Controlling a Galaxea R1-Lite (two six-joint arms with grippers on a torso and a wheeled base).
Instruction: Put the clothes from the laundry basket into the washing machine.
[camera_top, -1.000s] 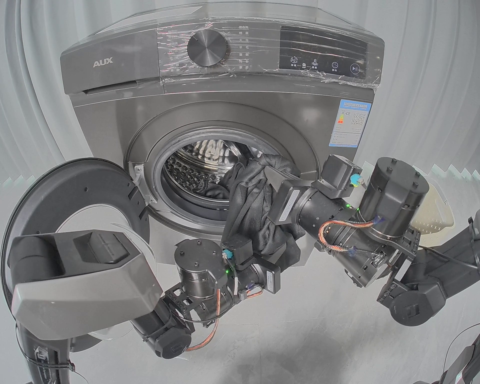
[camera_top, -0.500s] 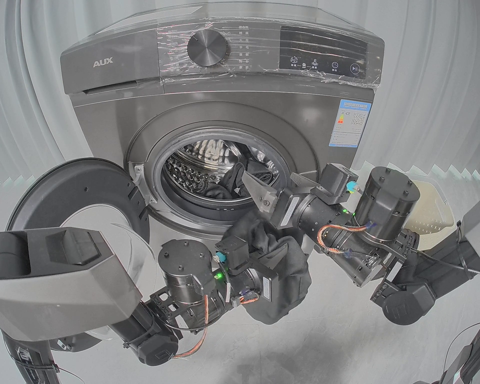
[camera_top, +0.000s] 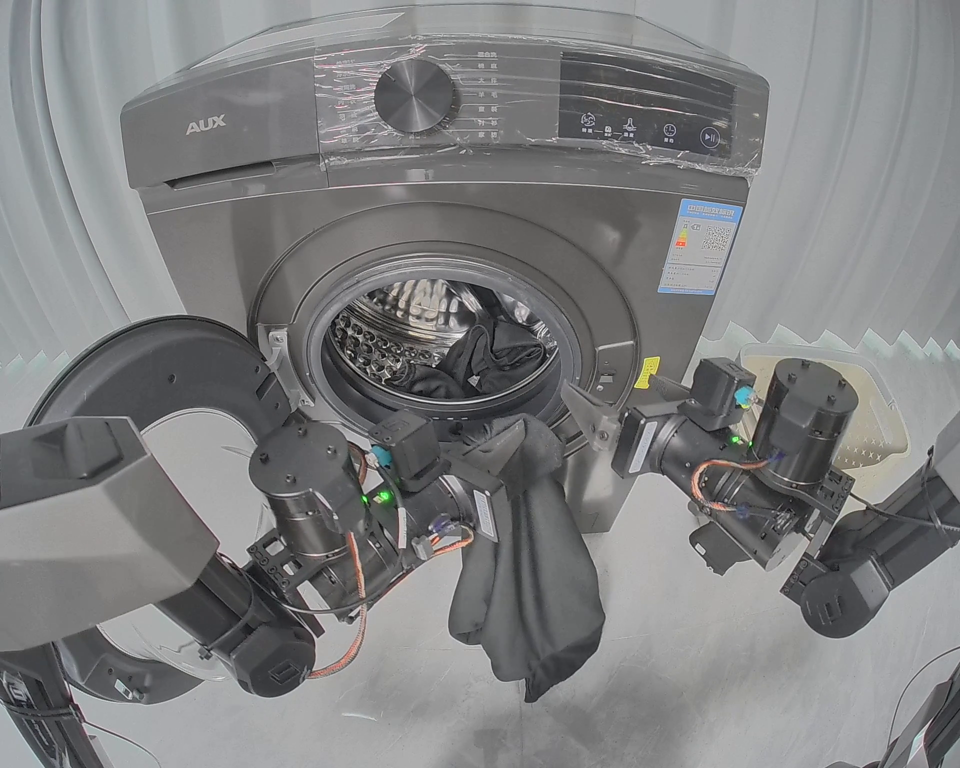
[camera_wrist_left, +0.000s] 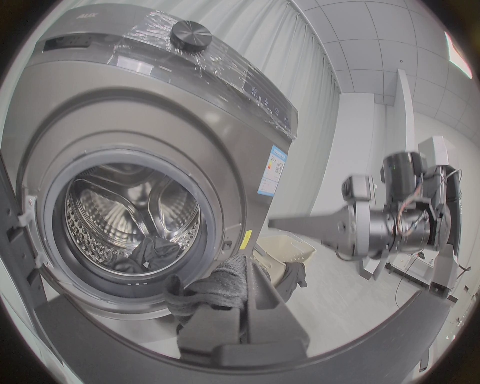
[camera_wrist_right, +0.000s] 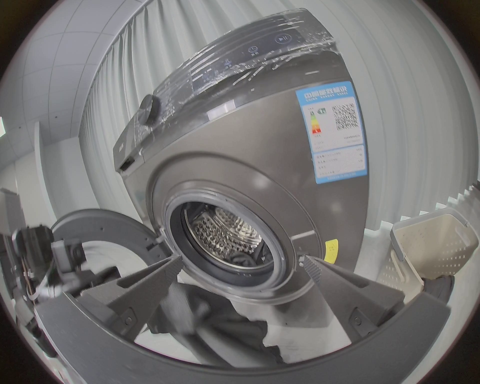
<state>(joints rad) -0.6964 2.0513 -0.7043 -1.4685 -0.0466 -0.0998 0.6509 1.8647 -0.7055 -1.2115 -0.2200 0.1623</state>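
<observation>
Just below the lip of the drum opening, the dark garment (camera_top: 530, 560) hangs long and loose. Its top is bunched in the left gripper (camera_wrist_left: 245, 285), which is pinched onto it, and its tail dangles toward the floor, though I can't tell if it touches. None of it is inside the washing machine (camera_top: 440, 210). A second ago that same cloth was held up against the opening by both arms. Since then the right gripper (camera_top: 612, 400) has let go and drawn back to the right, and its fingers now stand spread with nothing between them. The left arm has swung in closer to the door seal, and the garment has slumped from a raised bundle into a hanging sheet.

Other dark clothes (camera_top: 490, 360) already lie in the bottom of the drum (camera_top: 400, 320), so part of the load is in. The round door (camera_top: 150, 380) stands wide open on the left. The pale laundry basket (camera_top: 880, 410) sits beyond the right arm, beside the machine.

To my eye, the drop costs some ground. The left arm alone now has to lift that bunched top over the lip and well into the drum, or the weight of the tail is likely to drag it back out. The freed right gripper is too far to the right to scoop the hanging part from where it is.
</observation>
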